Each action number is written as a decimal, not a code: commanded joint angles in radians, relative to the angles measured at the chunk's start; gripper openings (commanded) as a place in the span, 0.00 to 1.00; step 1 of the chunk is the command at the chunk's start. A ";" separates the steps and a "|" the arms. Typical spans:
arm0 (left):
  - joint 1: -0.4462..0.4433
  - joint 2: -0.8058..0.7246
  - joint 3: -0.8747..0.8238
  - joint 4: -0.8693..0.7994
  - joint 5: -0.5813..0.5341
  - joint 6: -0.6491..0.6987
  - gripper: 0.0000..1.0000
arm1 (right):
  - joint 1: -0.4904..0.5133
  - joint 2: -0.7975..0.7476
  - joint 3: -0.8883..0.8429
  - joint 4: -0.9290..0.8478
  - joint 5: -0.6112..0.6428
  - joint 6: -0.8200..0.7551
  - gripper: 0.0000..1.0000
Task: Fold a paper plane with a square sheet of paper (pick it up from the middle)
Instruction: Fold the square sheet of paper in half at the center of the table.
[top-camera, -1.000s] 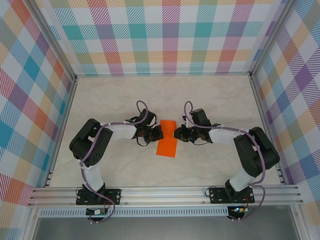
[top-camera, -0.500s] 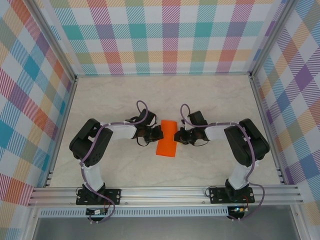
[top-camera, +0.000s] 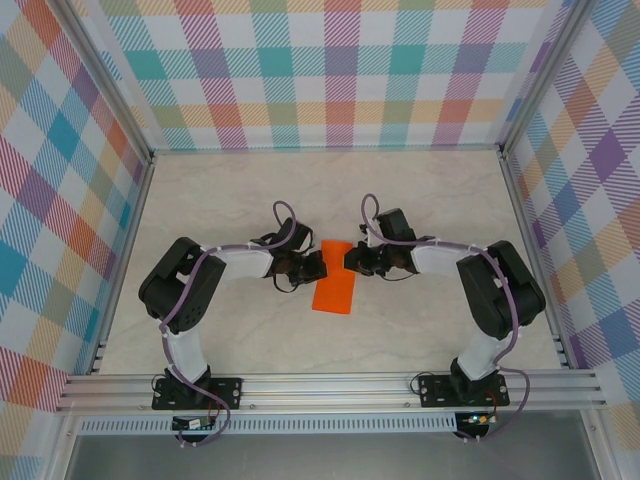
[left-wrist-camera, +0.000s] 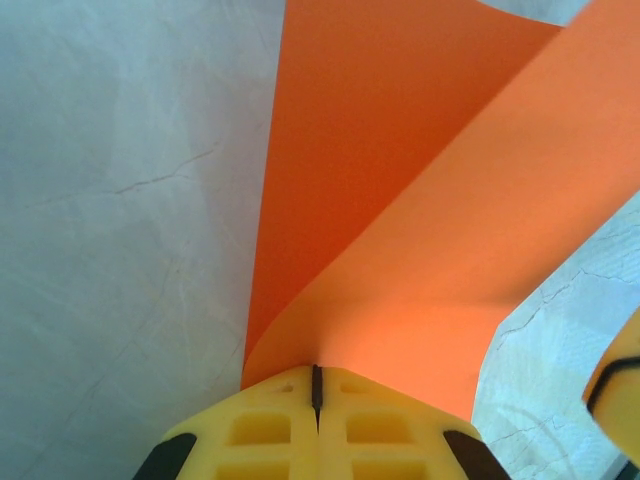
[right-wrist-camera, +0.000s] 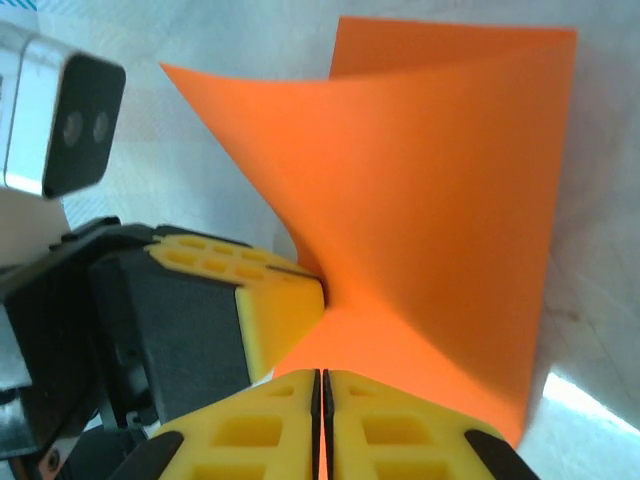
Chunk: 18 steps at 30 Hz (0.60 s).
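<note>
The orange sheet of paper (top-camera: 333, 288) lies mid-table as a folded-over rectangle, its far end lifted and curled between both grippers. My left gripper (top-camera: 319, 264) is shut on the sheet's left edge. In the left wrist view the paper (left-wrist-camera: 400, 200) rises straight out of the closed yellow tips of that gripper (left-wrist-camera: 317, 372). My right gripper (top-camera: 349, 261) is nearly shut on the opposite edge. The right wrist view has the paper (right-wrist-camera: 440, 200) bowed upward from my right gripper (right-wrist-camera: 322, 376), with the left gripper's fingers (right-wrist-camera: 285, 305) pinching it just beyond.
Pale marble-patterned tabletop (top-camera: 420, 200) reaches out to the metal frame rails and checked walls. The left wrist camera housing (right-wrist-camera: 60, 125) hangs close to the paper in the right wrist view. Both arm bases stand at the near rail (top-camera: 330, 385).
My right gripper has shifted slightly left and farther away along the paper's right edge, and its arm has swung with it. The left arm has stayed put.
</note>
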<state>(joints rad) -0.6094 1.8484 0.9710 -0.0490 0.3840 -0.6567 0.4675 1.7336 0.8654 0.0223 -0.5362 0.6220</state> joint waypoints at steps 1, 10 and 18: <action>-0.015 0.038 -0.043 -0.098 -0.037 0.025 0.00 | -0.009 0.063 0.007 0.003 -0.006 -0.019 0.12; -0.015 0.035 -0.048 -0.099 -0.038 0.026 0.00 | -0.013 0.133 -0.022 0.036 0.009 -0.004 0.11; -0.015 0.034 -0.047 -0.103 -0.042 0.028 0.00 | -0.033 0.044 0.057 -0.031 -0.032 -0.031 0.12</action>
<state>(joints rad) -0.6094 1.8484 0.9703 -0.0486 0.3840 -0.6563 0.4480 1.8278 0.8772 0.0166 -0.5362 0.6178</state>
